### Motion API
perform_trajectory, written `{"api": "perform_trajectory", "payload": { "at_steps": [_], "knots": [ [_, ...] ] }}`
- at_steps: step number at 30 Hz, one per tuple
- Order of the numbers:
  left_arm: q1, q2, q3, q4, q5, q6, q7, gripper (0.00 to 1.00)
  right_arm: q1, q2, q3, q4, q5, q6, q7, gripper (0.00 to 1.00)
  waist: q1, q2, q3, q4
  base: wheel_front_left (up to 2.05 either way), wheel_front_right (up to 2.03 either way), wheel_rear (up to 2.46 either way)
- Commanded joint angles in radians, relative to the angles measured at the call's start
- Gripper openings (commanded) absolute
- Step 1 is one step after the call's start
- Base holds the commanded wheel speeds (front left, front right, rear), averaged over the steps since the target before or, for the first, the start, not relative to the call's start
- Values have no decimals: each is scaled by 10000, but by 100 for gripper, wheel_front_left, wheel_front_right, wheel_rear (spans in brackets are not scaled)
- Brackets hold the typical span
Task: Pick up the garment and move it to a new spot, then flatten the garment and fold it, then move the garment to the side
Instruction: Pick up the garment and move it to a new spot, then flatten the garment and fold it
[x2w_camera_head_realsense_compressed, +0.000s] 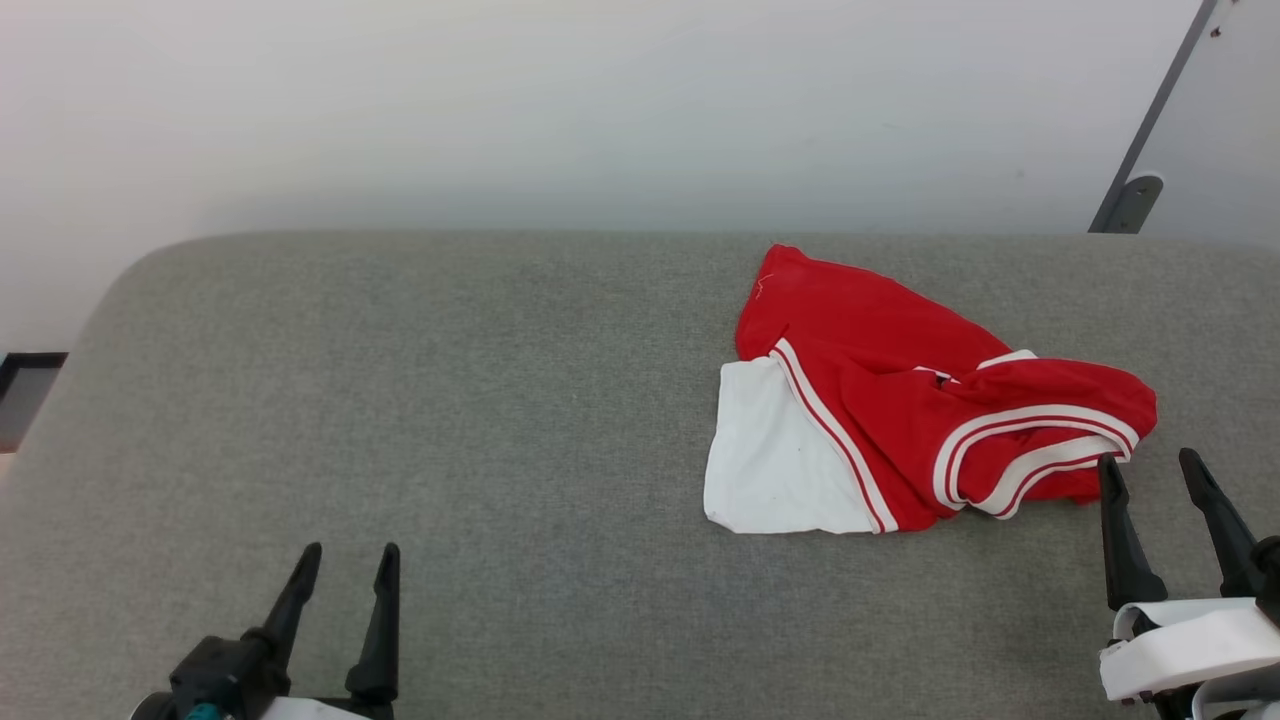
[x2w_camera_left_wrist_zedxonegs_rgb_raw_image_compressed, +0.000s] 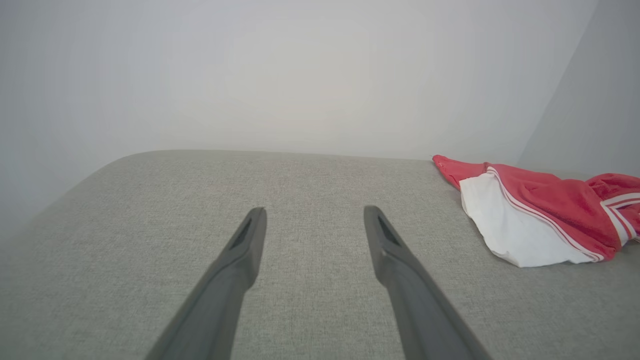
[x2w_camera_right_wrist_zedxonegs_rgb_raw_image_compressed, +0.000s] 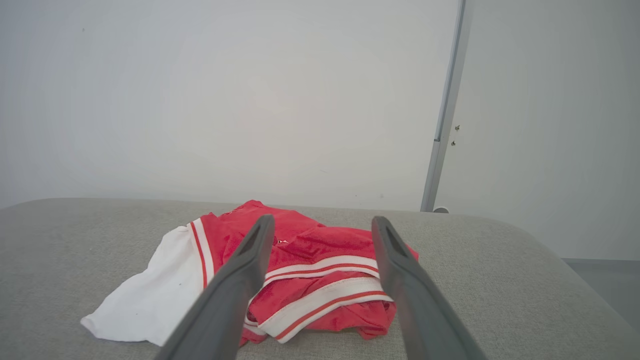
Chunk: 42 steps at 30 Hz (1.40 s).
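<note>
The garment (x2w_camera_head_realsense_compressed: 880, 400) lay crumpled on the right part of the grey fabric-covered desk (x2w_camera_head_realsense_compressed: 450, 400). The right hand (x2w_camera_head_realsense_compressed: 1147, 460) stood released just beside it; the left hand (x2w_camera_head_realsense_compressed: 350, 550), released, was well apart.

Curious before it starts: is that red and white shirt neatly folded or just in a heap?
In a heap, not folded: the garment lies bunched on the grey surface, its cloth rumpled in uneven, overlapping layers.
</note>
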Motion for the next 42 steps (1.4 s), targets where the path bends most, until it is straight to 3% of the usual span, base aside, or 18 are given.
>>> {"api": "perform_trajectory", "payload": {
  "at_steps": [1, 7, 12, 17, 25, 30, 33, 42],
  "knots": [
    [11, -30, 68, 6, 88, -56, -3, 100, -33, 2, 19, -21, -27, -14, -7, 100, 0, 0, 30, -30, 0, 0, 0],
    [-305, -153, -111, 93, -56, -169, -3, 100, -126, 69, -26, 21, -11, -14, -7, 100, 0, 0, 107, -162, 0, 0, 0],
    [-2055, 685, -1942, 314, -549, -219, 399, 100, -329, 104, 38, 16, 32, -14, -7, 100, 0, 0, 362, -339, 0, 0, 0],
    [-4492, 1558, -3867, 896, -1644, -216, 2049, 100, -577, 269, 171, -26, 38, -14, -7, 100, 0, 0, 678, -716, 0, 0, 0],
    [-7087, 1885, -5609, 2443, -4330, -218, 5799, 100, -951, 677, 205, -72, 135, -14, -7, 100, 0, 0, 1478, -1858, 0, 0, 0],
    [-7727, 1799, -5901, 3533, -6013, -217, 8412, 100, -1117, 884, 203, -29, 238, -14, -7, 100, 0, 0, 1980, -2545, 0, 0, 0],
    [-7920, 1762, -5950, 4158, -6477, -143, 9522, 100, -1205, 1029, 227, -29, 285, -14, -5, 100, 0, 0, 2187, -2917, 0, 0, 0],
    [-7824, 1422, -5816, 5363, -7179, -100, 10166, 100, -1419, 1260, 210, -47, 372, -14, -7, 100, 0, 0, 2645, -3539, 0, 0, 0]
  ]
}}
